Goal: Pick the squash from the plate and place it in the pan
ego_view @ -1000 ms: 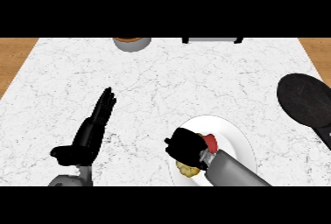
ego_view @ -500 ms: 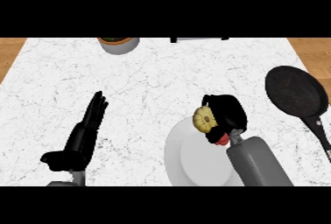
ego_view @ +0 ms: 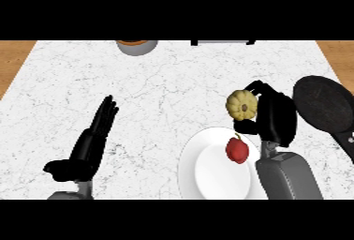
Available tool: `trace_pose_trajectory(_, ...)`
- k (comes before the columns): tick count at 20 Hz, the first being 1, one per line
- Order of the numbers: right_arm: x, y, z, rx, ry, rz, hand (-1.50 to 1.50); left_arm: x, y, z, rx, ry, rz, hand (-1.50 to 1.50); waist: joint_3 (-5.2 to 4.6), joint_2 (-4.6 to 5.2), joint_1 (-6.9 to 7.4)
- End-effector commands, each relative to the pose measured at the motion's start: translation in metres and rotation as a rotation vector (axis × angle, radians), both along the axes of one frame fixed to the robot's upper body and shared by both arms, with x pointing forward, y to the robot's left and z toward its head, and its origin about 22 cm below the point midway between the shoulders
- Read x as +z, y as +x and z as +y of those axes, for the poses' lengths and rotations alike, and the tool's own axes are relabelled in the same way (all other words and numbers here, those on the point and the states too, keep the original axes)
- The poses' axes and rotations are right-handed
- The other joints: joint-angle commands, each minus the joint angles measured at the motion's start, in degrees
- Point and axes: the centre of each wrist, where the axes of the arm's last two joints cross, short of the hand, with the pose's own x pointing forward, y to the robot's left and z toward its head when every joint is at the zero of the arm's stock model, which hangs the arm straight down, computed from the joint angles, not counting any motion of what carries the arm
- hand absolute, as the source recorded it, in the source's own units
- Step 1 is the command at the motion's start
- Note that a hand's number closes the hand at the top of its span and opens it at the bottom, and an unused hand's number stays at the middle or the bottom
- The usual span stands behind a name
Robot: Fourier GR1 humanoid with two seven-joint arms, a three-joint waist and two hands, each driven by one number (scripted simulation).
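My right hand (ego_view: 276, 117) holds the pale yellow squash (ego_view: 243, 104), with fingers and thumb curled round it. It is raised past the far edge of the white plate (ego_view: 214, 173), left of the black pan (ego_view: 325, 105). A red pepper (ego_view: 237, 149) lies on the plate. At the lower left my left hand (ego_view: 90, 143) rests open, fingers straight and pointing away.
A grey bowl with an orange inside (ego_view: 136, 46) stands at the counter's far edge. Beside it, further right, is a dark-edged object (ego_view: 221, 42). The pan's handle (ego_view: 346, 143) runs toward the right edge. Wooden floor shows at both far corners.
My right hand has carried the squash up off the plate and rightward toward the pan. The red pepper now shows uncovered on the plate. The left hand stays still.
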Motion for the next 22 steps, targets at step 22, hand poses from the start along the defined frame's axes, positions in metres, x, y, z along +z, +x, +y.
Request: trace_pose_trajectory(22,-0.039,0.025,-0.239,-0.495,0.041,-0.388,1.50,0.009,-0.001,-0.002,-0.045,-0.008,-0.010,0.00,0.13,0.66,2.34)
